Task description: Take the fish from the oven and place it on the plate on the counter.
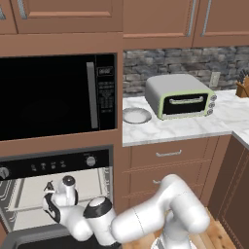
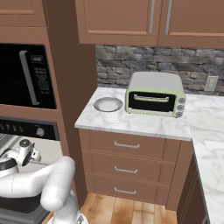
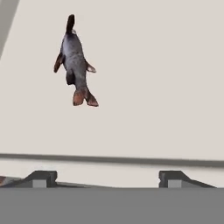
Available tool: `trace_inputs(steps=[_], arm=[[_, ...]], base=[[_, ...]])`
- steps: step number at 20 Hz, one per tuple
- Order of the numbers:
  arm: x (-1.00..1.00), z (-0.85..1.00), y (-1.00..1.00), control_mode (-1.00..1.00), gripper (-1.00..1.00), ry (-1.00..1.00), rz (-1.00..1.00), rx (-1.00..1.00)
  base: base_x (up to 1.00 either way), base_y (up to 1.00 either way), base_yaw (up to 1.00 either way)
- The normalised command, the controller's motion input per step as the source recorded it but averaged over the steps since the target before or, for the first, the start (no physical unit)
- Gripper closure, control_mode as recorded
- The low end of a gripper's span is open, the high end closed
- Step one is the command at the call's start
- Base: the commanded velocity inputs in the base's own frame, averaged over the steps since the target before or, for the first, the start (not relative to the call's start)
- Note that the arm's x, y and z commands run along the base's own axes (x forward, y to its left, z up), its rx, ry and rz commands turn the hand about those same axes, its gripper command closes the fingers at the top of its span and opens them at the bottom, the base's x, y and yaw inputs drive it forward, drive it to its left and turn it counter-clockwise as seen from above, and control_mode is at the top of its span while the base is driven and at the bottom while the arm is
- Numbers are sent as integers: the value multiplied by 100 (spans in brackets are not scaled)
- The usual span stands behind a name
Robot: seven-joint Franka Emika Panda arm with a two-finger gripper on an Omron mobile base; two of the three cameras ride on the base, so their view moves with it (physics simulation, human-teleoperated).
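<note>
The fish (image 3: 75,61), small and dark grey with reddish fins, lies on the pale tray (image 3: 157,78) inside the oven (image 1: 48,165). My gripper (image 3: 107,178) hovers over the tray, open, with nothing between its fingertips. The fish sits ahead of the fingertips, toward the upper left of the hand view, apart from them. In the left base view the arm reaches low into the oven's open cavity. The round grey-white plate (image 1: 136,115) (image 2: 108,104) rests bare on the marble counter (image 1: 185,127) (image 2: 144,124), to the right of the oven column.
A grey-green toaster oven (image 1: 180,96) (image 2: 155,94) stands on the counter just right of the plate. A black microwave (image 1: 53,95) (image 2: 26,74) sits above the oven. Brown drawers run under the counter. A knife block (image 1: 241,86) stands at the far right.
</note>
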Motion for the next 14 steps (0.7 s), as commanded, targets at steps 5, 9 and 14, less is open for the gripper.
trace_inputs(steps=[5,9,14], arm=[[-15,-90,0,-100,-100,-2,2,-21],[-23,-100,0,-100,-100,3,2,-29],[-35,-100,-11,-100,-100,0,0,-20]], base=[[0,0,0],[0,0,0],[0,0,0]])
